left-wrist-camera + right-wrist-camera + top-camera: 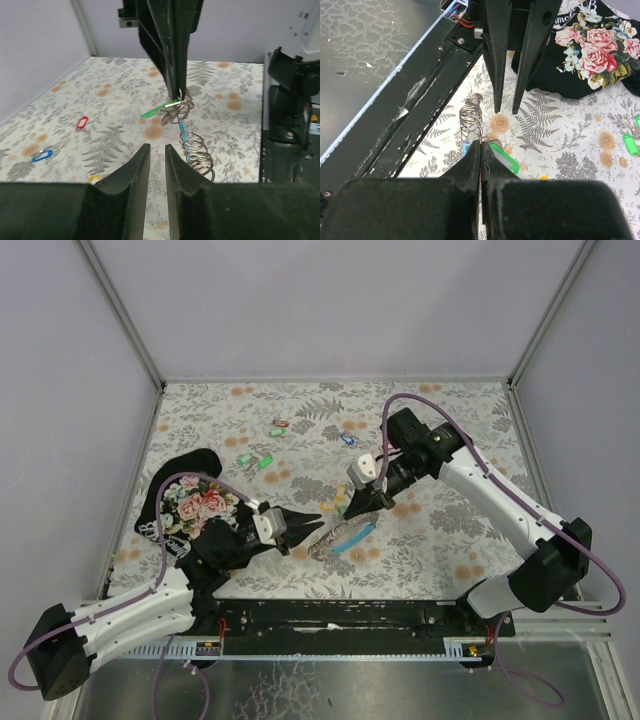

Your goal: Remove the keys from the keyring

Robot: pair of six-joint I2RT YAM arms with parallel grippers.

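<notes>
Well inside table (455,435) edges, right gripper (481,146) pinches the keys (159,109).

Keyring (198,150): string of overlapping silver metal split rings with a narrow bright blue strip (184,131) running along it. Pinched at the upper end between the closed fingertips of the right gripper (176,95), hanging slantwise downward from that point; contact of the lower end with the surface not discernible. Key tag (160,109): small, flat, bright green plastic rectangle. Attached at the pinched end of the rings, projecting sideways, nearly level, raised off the surface.
</notes>
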